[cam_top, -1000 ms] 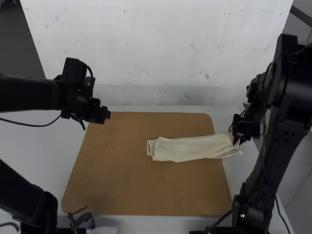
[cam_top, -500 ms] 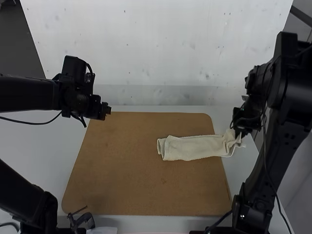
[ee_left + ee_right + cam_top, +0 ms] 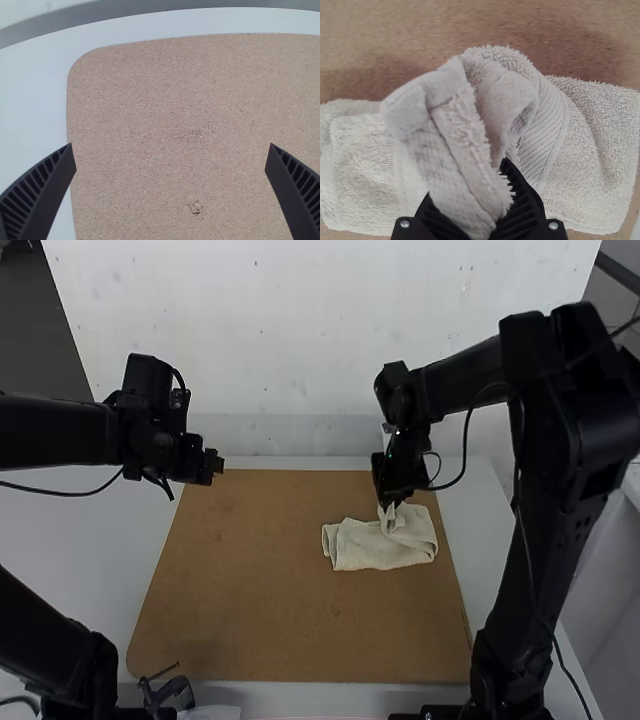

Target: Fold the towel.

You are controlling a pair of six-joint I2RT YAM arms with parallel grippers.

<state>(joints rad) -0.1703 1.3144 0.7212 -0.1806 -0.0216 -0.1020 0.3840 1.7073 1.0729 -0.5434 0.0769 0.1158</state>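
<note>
In the high view the cream towel (image 3: 372, 549) lies on the brown board's right half, its right part doubled back over the strip. My right gripper (image 3: 388, 502) is at the towel's far edge, shut on a raised end of it. In the right wrist view the gripped end of the towel (image 3: 455, 150) bunches up between the black fingers of the right gripper (image 3: 482, 210), covering part of them. My left gripper (image 3: 220, 467) hangs over the board's far left corner. The left wrist view shows the left gripper (image 3: 170, 165) with its ribbed fingers wide apart over bare board.
The brown board (image 3: 250, 610) lies on a white table (image 3: 110, 550), with a pale wall behind it. A dark clamp-like object (image 3: 168, 692) sits by the board's near left edge.
My right gripper has moved left from beyond the board's right edge, bringing the towel's right end over the rest of it. Earlier the towel shifted slightly right. The left arm is nearly still.
</note>
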